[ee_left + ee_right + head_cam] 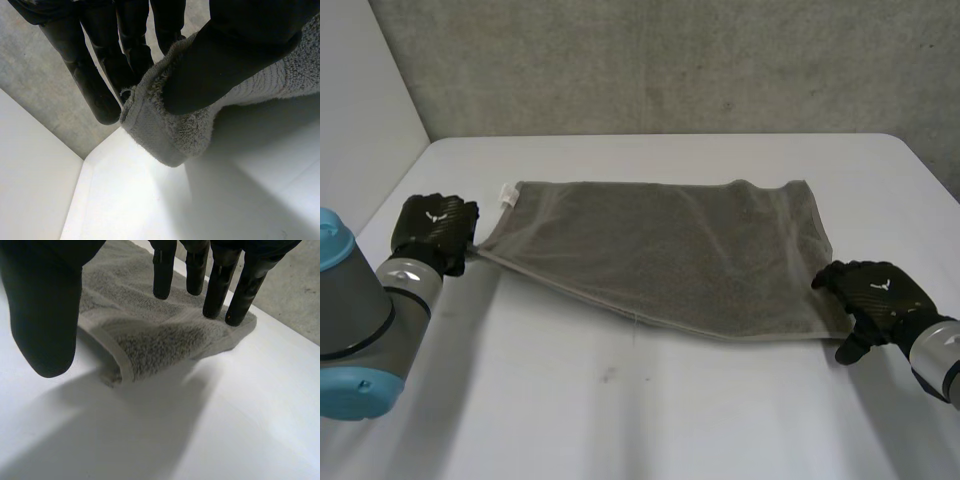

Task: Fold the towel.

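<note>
A grey towel (660,250) lies spread across the white table (620,420), with a small white label (507,195) at its far-left corner. My left hand (438,228) is at the towel's near-left corner, which is drawn out and slightly raised. In the left wrist view the thumb of that hand (235,55) pinches the towel's corner (165,135) against the fingers. My right hand (875,292) is at the near-right corner. Its fingers (217,285) are straight and spread from the thumb, just above the towel's corner (150,335), which lies slack on the table.
A grey concrete wall (670,60) rises behind the table's far edge. A white side wall (360,100) stands at the left. Bare tabletop stretches in front of the towel between the two arms.
</note>
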